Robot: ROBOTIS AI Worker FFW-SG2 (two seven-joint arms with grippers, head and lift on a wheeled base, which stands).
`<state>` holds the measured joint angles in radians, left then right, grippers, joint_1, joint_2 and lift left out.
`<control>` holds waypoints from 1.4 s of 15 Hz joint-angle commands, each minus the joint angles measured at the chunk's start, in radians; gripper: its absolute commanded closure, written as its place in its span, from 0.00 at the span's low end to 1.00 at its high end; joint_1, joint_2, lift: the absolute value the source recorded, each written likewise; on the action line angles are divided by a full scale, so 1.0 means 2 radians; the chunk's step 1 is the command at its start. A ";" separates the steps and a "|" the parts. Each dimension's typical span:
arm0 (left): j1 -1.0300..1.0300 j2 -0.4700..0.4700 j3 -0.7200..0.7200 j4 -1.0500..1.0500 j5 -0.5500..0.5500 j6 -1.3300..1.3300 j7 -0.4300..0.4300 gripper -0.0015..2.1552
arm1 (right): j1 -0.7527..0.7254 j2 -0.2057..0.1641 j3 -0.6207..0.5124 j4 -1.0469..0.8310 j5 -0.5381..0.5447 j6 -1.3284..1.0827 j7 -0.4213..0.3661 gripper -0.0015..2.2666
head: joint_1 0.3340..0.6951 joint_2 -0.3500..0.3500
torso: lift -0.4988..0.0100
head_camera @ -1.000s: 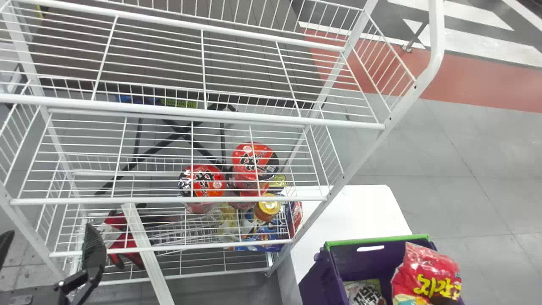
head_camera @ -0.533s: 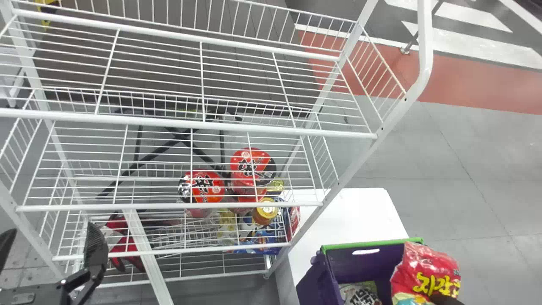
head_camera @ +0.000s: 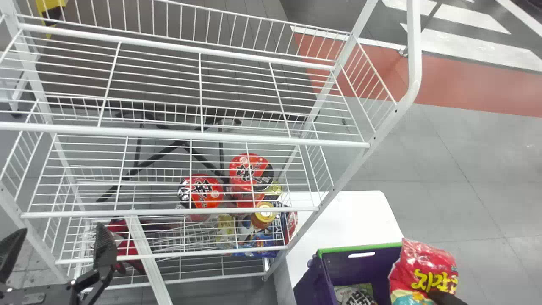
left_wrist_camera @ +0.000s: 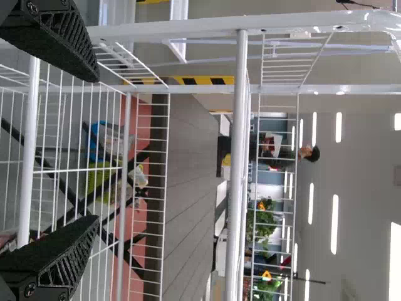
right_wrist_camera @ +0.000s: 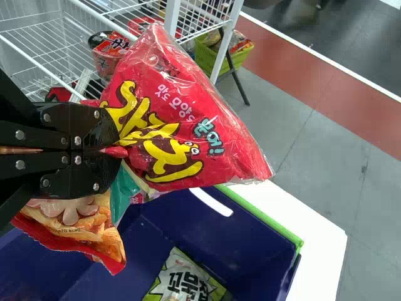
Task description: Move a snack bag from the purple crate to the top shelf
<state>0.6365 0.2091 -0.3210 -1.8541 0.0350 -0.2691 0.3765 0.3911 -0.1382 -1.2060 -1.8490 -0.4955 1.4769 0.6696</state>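
Low right, a snack bag (head_camera: pixel 424 262) is pinched by the right gripper (head_camera: pixel 443 297); low left, the left gripper (head_camera: pixel 61 231) is spread.

White wire rack (head_camera: pixel 186 136); red-lidded noodle bowls (head_camera: pixel 250 169) below its top tier. Left gripper (head_camera: pixel 61 231) at lower left, fingers apart. Lower right: right gripper (head_camera: pixel 446 298) against red snack bag (head_camera: pixel 423 264), beside purple crate (head_camera: pixel 360 271); another packet (head_camera: pixel 355 295) inside. White tabletop (head_camera: pixel 351 220) behind crate.
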 commanded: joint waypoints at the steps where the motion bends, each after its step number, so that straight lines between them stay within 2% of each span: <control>1: 0.000 0.000 -0.001 -0.001 -0.001 0.002 0.000 0.00 | 0.000 -0.001 -0.001 0.005 0.001 -0.004 0.000 0.98 | 1.00 0.00 | 0.70; 21: 0.001 0.001 0.000 0.003 -0.001 -0.001 0.006 0.00 | 0.000 0.003 -0.002 0.000 -0.002 -0.001 0.003 0.98 | 1.00 0.00 | 0.86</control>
<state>0.6381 0.2117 -0.3215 -1.8491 0.0322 -0.2705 0.3871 0.3911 -0.1319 -1.2117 -1.8500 -0.4986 1.4780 0.6748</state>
